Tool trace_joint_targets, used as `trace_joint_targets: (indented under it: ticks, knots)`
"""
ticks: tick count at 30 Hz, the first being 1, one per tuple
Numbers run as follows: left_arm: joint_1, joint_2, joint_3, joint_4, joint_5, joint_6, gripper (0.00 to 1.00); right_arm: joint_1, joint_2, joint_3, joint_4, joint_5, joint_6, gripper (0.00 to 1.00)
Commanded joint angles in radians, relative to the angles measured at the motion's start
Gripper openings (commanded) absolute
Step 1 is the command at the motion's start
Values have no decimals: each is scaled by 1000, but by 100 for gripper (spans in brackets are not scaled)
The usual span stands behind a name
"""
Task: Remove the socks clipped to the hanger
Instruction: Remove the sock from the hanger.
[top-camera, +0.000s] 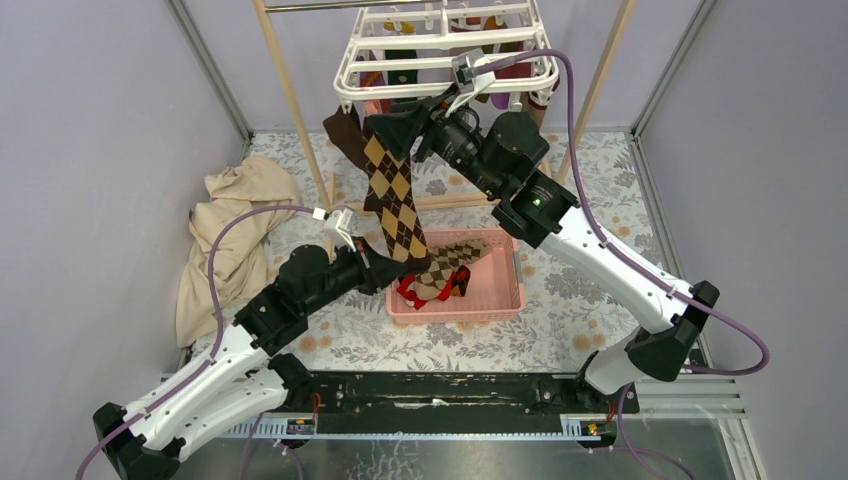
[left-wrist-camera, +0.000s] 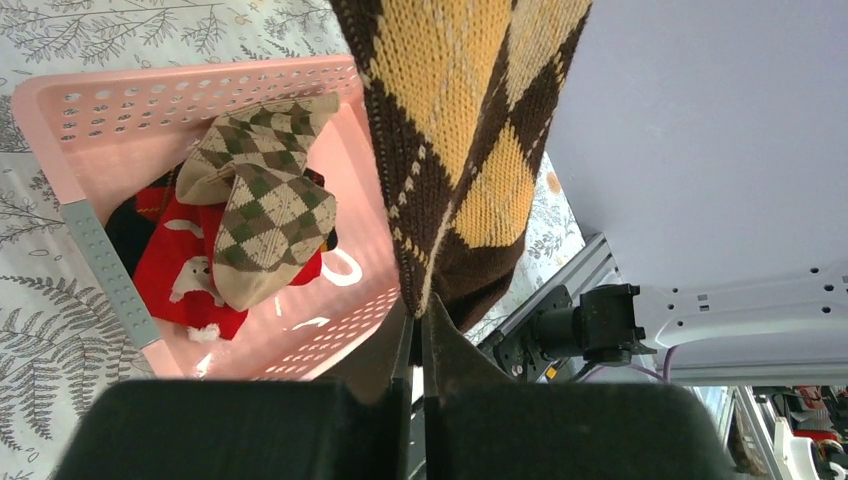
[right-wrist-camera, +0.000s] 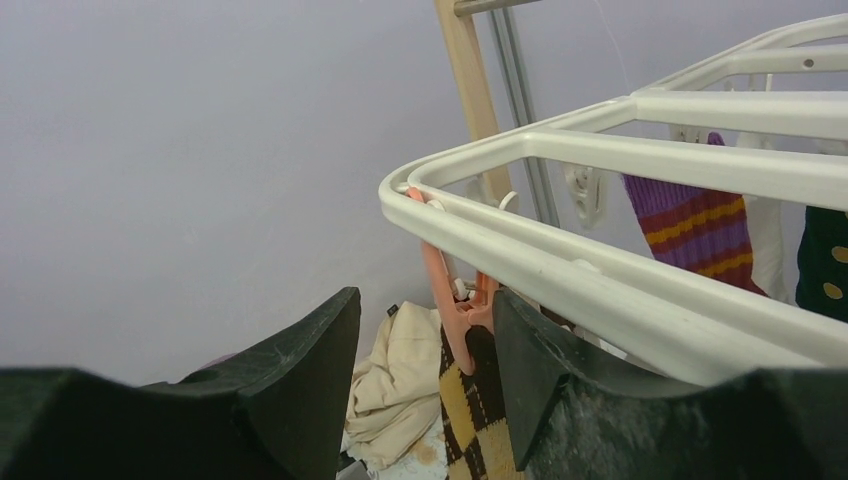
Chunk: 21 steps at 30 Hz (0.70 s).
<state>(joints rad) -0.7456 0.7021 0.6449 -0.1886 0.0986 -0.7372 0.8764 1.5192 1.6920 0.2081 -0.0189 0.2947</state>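
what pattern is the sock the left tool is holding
The sock is brown-and-yellow argyle, clearest in the left wrist view.

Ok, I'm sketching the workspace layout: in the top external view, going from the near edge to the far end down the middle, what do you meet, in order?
black mounting rail → pink basket → white hanger. The argyle sock overlaps both basket and hanger, so it is left out.
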Motion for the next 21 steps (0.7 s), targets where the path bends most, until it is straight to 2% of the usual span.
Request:
trace_joint_targets:
  ticks: [1,14,21]
  knots:
    - [-3,-6,31,5,37,19,0,-1,9,-10,71,75,-11,58]
    - [-2,-6,56,-6,78,30,0,12,-1,-81,114,142,-29,55]
    - [-3,7,82,-15,116,38,0,18,-26,-177,217,122,-21,54]
